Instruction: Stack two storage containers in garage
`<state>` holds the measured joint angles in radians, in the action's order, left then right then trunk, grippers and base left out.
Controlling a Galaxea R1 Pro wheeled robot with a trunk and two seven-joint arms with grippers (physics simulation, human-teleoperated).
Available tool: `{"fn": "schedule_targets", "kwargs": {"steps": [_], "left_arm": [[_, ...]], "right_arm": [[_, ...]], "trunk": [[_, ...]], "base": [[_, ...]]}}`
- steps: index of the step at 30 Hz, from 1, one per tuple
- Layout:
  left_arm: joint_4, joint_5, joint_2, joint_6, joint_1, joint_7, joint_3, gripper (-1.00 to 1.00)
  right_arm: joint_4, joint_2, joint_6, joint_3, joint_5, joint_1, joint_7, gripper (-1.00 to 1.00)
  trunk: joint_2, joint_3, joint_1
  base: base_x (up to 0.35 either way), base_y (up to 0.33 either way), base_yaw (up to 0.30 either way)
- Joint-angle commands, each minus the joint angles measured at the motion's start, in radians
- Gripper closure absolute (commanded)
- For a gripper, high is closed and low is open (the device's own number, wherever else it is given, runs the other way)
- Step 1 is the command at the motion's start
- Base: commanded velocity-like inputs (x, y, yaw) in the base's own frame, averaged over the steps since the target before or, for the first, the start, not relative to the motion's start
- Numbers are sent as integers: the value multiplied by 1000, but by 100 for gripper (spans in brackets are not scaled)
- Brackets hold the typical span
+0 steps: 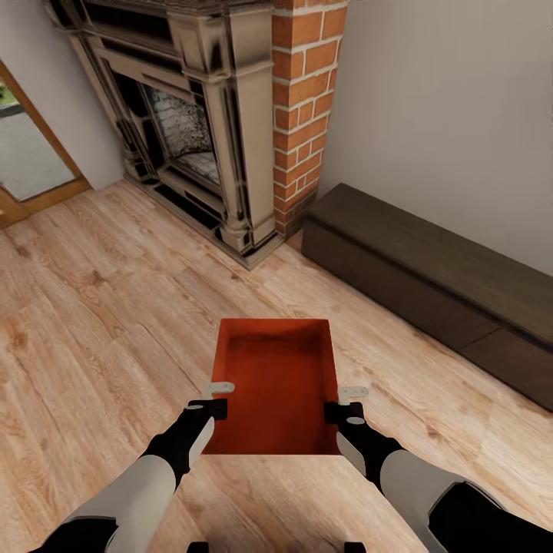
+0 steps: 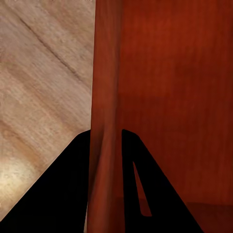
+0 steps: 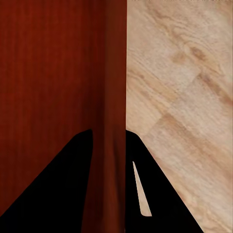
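Standing beyond the orange-red storage container (image 1: 278,384) are a red-brick fireplace (image 1: 230,115) and a long dark low cabinet (image 1: 430,284). Above wood-plank flooring (image 1: 100,322), left end effector (image 1: 217,398) and right end effector (image 1: 347,402) each clamp one side wall.

Head cam high, looks fwd/down. Wrist cams v. close, sighting along jaws straddling container (image 1: 276,384) walls; all share it + wood floor (image 1: 100,322).
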<state>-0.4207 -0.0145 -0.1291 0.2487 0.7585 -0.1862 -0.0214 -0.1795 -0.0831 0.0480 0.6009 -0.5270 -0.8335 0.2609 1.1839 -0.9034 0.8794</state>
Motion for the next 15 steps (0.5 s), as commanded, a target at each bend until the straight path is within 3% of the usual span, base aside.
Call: {"fn": "schedule_targets", "kwargs": {"steps": [1, 15], "left_arm": [[1, -5, 0, 8, -1, -7, -3, 100], [0, -5, 0, 8, -1, -7, -2, 100]], "right_arm": [[-11, 0, 45, 5, 1, -1, -12, 100], [-11, 0, 46, 6, 1, -1, -14, 100]], "trunk": [[-7, 3, -4], [-105, 47, -58]], "base": [[0, 0, 0], [0, 0, 0]]}}
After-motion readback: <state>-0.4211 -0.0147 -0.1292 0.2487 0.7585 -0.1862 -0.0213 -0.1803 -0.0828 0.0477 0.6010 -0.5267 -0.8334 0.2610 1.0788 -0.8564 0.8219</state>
